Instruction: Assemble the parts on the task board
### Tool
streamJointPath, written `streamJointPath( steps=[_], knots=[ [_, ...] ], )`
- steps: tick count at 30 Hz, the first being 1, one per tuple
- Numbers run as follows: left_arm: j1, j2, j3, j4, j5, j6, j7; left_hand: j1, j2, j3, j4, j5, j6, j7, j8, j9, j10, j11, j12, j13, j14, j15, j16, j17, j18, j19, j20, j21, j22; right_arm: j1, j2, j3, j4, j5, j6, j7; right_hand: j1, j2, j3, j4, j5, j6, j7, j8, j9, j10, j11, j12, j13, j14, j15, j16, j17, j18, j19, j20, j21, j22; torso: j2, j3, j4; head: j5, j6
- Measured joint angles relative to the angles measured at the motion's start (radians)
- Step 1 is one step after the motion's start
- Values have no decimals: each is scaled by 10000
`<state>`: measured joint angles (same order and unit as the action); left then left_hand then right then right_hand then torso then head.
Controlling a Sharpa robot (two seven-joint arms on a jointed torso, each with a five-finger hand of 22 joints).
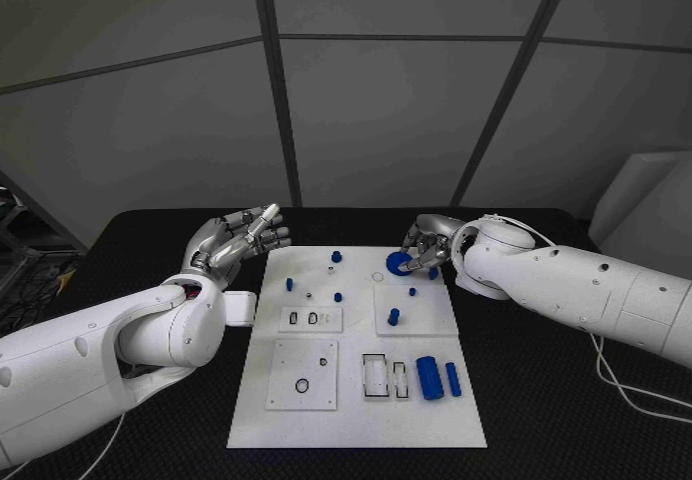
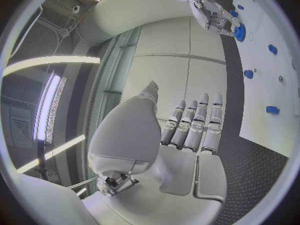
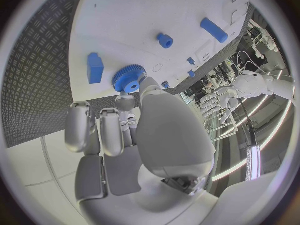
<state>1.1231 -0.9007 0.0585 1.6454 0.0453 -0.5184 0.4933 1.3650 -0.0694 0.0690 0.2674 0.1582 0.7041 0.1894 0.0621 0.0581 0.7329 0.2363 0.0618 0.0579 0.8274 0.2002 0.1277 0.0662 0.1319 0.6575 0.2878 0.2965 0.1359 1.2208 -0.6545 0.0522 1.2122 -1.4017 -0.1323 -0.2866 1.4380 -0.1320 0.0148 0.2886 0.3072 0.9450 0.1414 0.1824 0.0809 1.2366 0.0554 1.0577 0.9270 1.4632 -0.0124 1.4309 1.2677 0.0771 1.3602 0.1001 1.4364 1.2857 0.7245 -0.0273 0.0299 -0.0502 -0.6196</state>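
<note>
Task board: white plate in the middle of the black bench.
Right robot hand: at the board's far right corner, fingers pinching a blue gear.
Left robot hand: beside the board's far left corner, fingers apart, holding nothing.
Blue cylinders: lying on the board's near right part.

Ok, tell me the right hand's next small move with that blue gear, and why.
Probably lower the blue gear onto its seat on the task board and only then let go. The right hand holds the gear at the board's far end, at or just above the surface, while the left hand hovers with fingers apart off the board's left edge, so it cannot help.
</note>
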Motion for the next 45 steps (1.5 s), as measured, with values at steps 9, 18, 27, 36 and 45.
streamJointPath(
  steps=[9,18,27,36,45],
  knots=[
    [0,4,0,-25,0,2,-19,0,0,0,0,0,0,0,0,0,0,0,0,0,0,0,0,0,0,0,0,0,1,11,57,8,0,-200,-2,-184,66,141,100,-101,17,301,-90,180,34,237,-94,376,435,38,-39,46,116,1,90,-91,79,118,0,1,-6,-15,-25],
    [0,8,0,-38,0,4,-38,0,0,0,0,0,0,0,0,0,0,0,0,0,0,0,0,0,0,0,0,0,1,1,149,-3,103,-886,-106,-294,484,286,529,-372,-614,574,-169,231,-22,446,-160,690,930,37,-112,144,264,2,199,-200,151,224,-1,1,-6,-15,-48],
    [0,13,0,-42,0,7,-57,0,0,-28,-28,0,0,0,0,0,-51,-7,0,0,0,0,-39,0,1,0,0,0,-8,-24,172,-19,349,-1620,-429,-316,572,319,818,-259,-461,646,-166,169,-93,483,-197,754,995,36,-112,151,351,-156,355,-181,245,224,-6,0,-5,-53,-66],
    [0,17,0,-44,0,13,-73,0,0,-28,-27,0,0,0,0,0,-73,0,0,0,0,0,-38,0,0,0,0,0,-8,-27,71,-21,830,-1902,-648,-344,373,120,1112,-90,-41,683,-133,62,-105,482,-197,717,1020,36,-111,191,404,-155,428,-180,303,222,-7,3,-6,-47,-52],
    [-2,25,0,-52,0,22,-89,-1,0,-27,-27,0,-75,0,0,0,-108,35,0,0,0,0,-38,0,0,0,0,0,-16,-29,-46,-21,1675,-1947,-1078,-395,255,2,1313,-69,210,694,-128,-7,-117,518,-161,717,1071,36,-111,231,404,-154,502,-180,349,221,-8,5,0,18,-38]
  ],
)
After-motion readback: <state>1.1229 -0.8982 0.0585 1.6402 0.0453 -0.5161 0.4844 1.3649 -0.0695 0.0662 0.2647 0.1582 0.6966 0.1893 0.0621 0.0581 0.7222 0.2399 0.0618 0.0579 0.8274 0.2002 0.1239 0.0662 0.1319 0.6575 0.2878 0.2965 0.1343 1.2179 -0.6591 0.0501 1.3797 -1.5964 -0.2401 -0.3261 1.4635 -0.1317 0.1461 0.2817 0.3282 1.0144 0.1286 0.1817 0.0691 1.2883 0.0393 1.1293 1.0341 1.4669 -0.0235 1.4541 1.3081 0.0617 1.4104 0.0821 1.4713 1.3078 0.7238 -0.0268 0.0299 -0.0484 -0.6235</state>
